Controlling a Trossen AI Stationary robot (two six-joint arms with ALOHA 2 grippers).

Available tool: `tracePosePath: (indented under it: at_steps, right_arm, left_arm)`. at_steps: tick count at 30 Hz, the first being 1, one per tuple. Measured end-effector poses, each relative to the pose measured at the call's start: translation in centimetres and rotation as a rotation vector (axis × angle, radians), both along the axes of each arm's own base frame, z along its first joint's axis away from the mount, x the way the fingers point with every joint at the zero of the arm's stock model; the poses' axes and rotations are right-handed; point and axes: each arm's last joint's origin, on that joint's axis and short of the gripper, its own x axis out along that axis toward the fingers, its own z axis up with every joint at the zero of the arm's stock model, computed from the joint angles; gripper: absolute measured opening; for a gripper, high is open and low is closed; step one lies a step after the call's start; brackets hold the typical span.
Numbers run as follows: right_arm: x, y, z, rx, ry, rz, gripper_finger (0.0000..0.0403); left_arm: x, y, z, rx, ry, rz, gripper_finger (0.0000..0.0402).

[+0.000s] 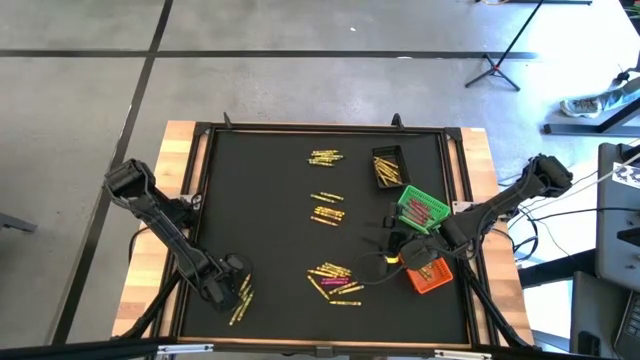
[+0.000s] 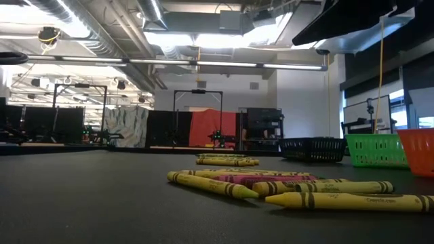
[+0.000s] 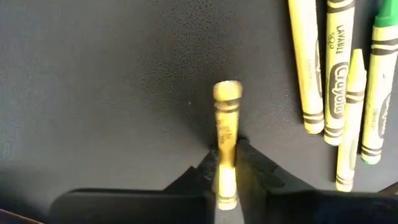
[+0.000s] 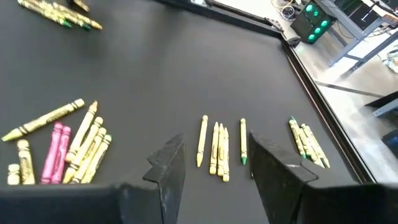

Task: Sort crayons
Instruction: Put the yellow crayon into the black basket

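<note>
left gripper (image 3: 227, 177) | jaws clenched on yellow crayon (image 3: 226, 134), near-left bench (image 1: 260, 200) corner || right gripper (image 4: 214, 168) | jaws released, beside orange bin (image 1: 432, 277)

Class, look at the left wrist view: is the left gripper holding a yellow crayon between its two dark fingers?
Yes: the left gripper has its dark fingers pressed against both sides of a yellow paper-wrapped crayon, above the black mat.

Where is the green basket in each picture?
High view: green basket right of centre, between the black bin and orange bin.
Low view: green basket far right, same neighbours beside it.
Left wrist view: not in it.
Right wrist view: not in it.
</note>
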Motion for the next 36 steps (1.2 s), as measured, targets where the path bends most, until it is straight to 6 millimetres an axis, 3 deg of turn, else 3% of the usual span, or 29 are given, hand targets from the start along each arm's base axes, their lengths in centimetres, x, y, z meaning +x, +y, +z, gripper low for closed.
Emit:
tracePosePath:
  at_steps: [7,13,17,24,36]
  right_arm:
    - [0.0,0.0,-0.1,0.000,0.008,0.007,0.0172]
    - [0.1,0.1,-0.2,0.031,-0.001,0.001,0.0174]
    - [0.1,0.2,-0.2,0.067,-0.002,0.003,0.0201]
    - [0.1,0.4,-0.3,0.117,0.029,0.072,0.0257]
    - [2.5,1.9,-2.7,0.091,0.012,0.113,0.0261]
  left_arm:
    - [0.1,-0.1,0.7,-0.017,-0.027,-0.044,0.0005]
    - [1.1,-0.4,3.6,-0.005,-0.179,-0.123,0.0009]
    - [2.4,-0.4,5.3,0.052,-0.313,-0.198,0.0009]
    - [5.0,0.8,7.1,0.203,-0.490,-0.344,0.0010]
    - [9.1,2.8,8.8,0.599,-0.829,-0.655,0.0010]
